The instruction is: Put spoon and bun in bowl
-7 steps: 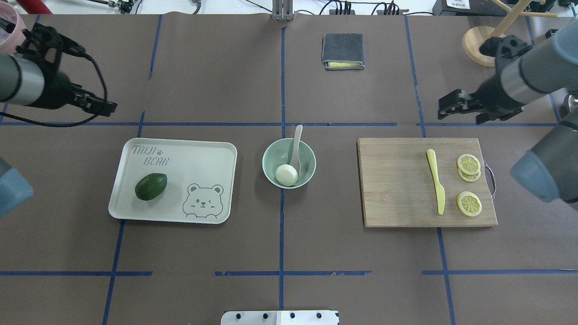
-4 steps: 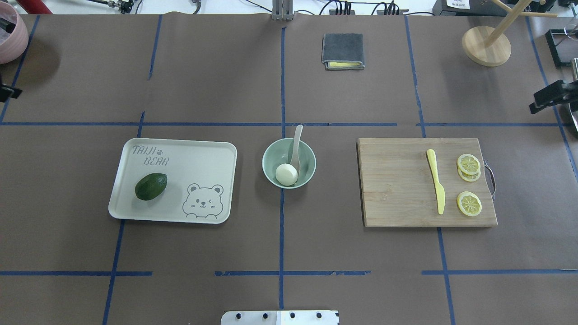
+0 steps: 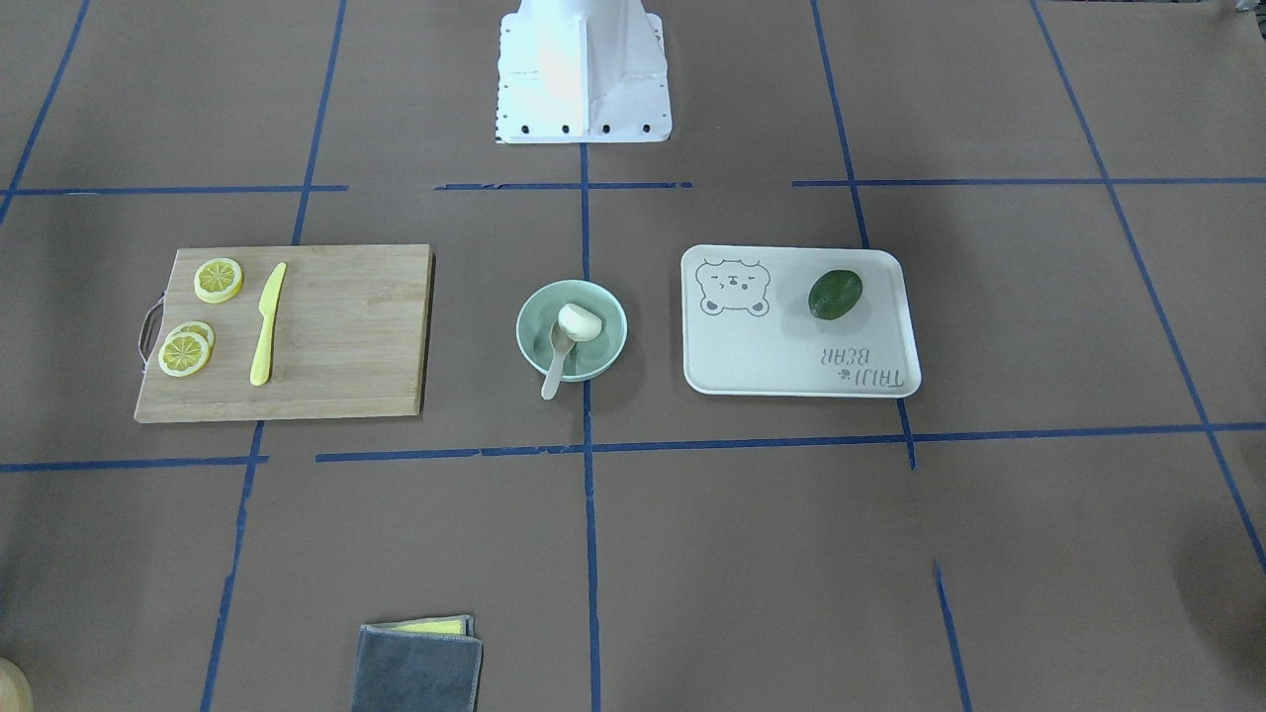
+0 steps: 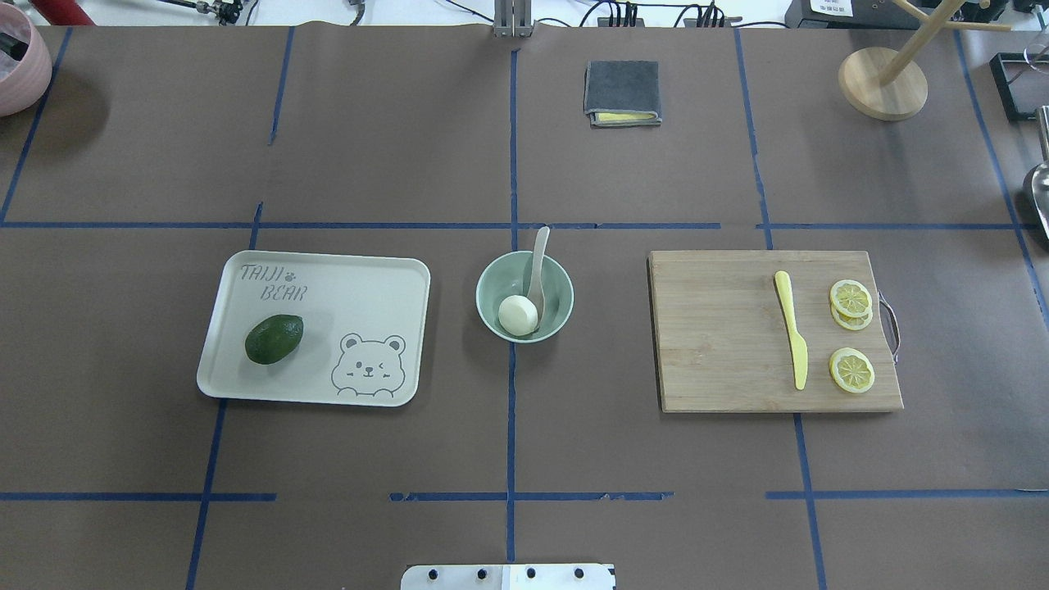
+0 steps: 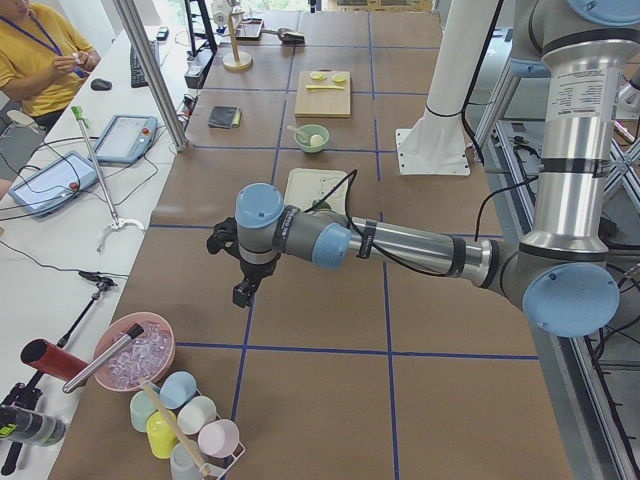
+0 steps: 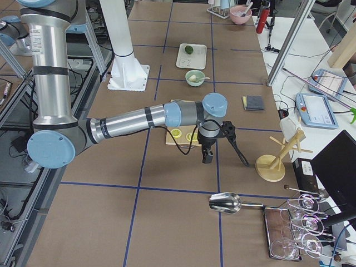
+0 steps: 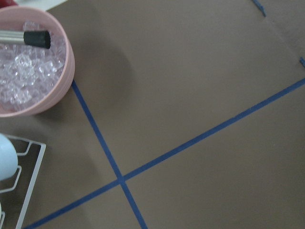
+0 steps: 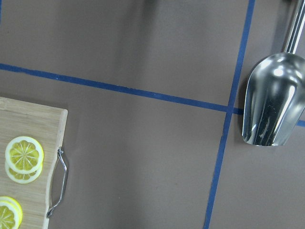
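Spoon (image 4: pixel 537 266) is leaning in the bowl (image 4: pixel 489 279), its handle pointing away from the robot. For the left tool (image 5: pixel 242 292) and the right tool (image 6: pixel 207 157), I cannot tell if the fingers are apart.

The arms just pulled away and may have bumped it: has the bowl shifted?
No. The bowl sits centred on the lengthwise blue tape line, just below the crosswise line, exactly as in the earlier overhead views.
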`<state>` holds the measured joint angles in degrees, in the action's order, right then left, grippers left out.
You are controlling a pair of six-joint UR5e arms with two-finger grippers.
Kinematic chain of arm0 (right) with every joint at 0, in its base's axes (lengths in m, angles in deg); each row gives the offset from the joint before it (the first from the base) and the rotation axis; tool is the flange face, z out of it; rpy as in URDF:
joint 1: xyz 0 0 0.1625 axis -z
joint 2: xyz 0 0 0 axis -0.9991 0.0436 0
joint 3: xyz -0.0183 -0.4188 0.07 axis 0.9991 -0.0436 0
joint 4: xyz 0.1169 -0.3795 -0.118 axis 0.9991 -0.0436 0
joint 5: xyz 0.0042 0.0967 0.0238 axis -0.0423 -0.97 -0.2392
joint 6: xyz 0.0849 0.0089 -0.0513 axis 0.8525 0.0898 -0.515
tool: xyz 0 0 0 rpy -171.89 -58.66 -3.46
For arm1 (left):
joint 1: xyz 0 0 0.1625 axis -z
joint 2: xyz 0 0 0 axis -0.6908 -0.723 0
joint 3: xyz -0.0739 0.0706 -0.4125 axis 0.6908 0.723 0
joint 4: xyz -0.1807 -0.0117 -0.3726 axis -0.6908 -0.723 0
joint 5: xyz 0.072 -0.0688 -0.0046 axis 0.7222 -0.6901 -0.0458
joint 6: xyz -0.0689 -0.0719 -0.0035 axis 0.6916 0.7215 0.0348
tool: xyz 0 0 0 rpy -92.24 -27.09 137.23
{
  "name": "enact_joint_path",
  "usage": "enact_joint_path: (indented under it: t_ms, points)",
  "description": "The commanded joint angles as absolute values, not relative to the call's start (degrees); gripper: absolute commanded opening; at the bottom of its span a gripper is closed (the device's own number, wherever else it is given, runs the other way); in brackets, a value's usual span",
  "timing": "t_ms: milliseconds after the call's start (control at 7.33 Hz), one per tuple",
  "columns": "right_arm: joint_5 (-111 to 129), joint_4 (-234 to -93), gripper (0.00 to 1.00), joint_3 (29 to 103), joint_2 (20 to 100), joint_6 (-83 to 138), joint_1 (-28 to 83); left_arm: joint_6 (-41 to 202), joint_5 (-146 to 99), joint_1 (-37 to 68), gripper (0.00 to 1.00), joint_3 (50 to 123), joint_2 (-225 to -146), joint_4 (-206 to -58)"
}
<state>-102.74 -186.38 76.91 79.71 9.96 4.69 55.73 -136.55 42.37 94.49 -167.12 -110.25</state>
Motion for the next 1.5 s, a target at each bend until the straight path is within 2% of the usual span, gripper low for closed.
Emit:
enact_joint_path:
  t_ms: [0,409,545,1364]
  points:
    - [-104.20,-186.35,1.00,76.89,82.26,9.53,4.36,55.41,-136.73,42.61,1.00,94.77,-166.09,-105.05]
    - [-104.20,-186.26,1.00,76.46,81.40,9.36,4.36,55.50,-136.73,42.44,1.00,94.86,-165.72,-111.45]
    - [-104.37,-186.26,1.00,76.46,81.31,8.84,3.14,55.42,-136.65,42.44,1.00,92.86,-165.73,-111.82]
    - [-104.20,-186.26,1.00,76.89,81.66,8.66,2.69,55.24,-135.15,42.79,1.00,91.96,-165.55,-111.21]
